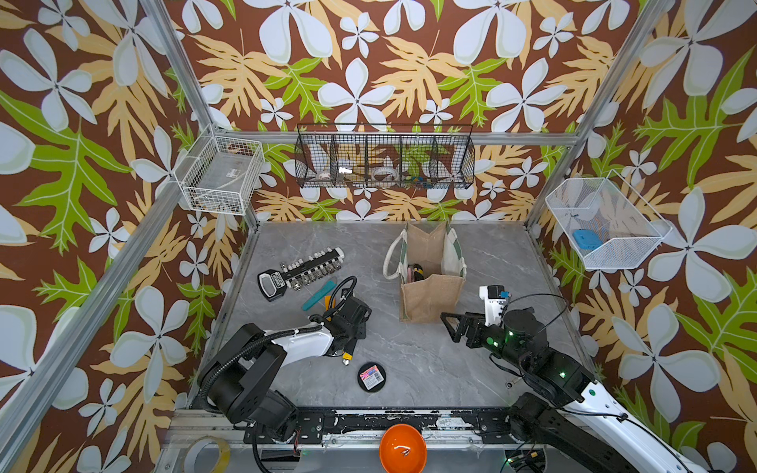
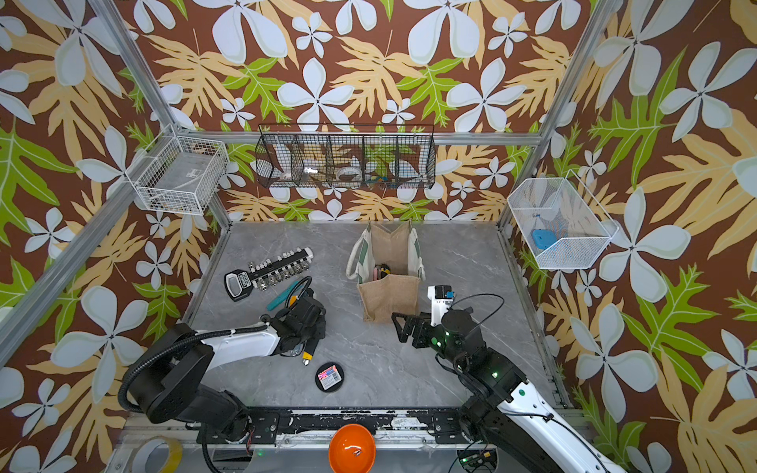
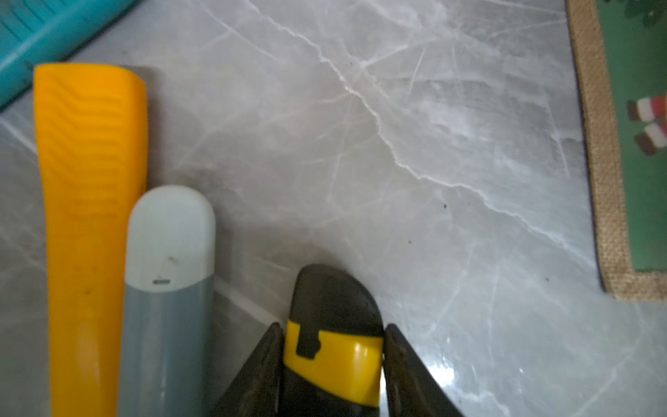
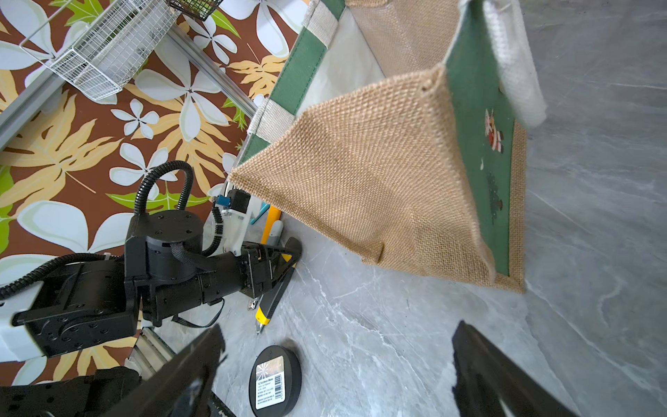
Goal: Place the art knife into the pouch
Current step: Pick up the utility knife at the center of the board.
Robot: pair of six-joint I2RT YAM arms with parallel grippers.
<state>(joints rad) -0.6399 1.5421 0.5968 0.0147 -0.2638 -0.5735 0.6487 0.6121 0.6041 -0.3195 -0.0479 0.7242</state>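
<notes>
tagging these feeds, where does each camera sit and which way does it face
Top views: high above the front edge, looking down over the grey marble table toward the floral back wall; left arm and right arm show.
Left wrist: on the left arm, looking down the left jaws, which flank the yellow-and-black art knife.
Right wrist: on the right arm, looking past the open right jaws at the tan burlap pouch with green panel.
Shared: both wrist views show knife and pouch.
</notes>
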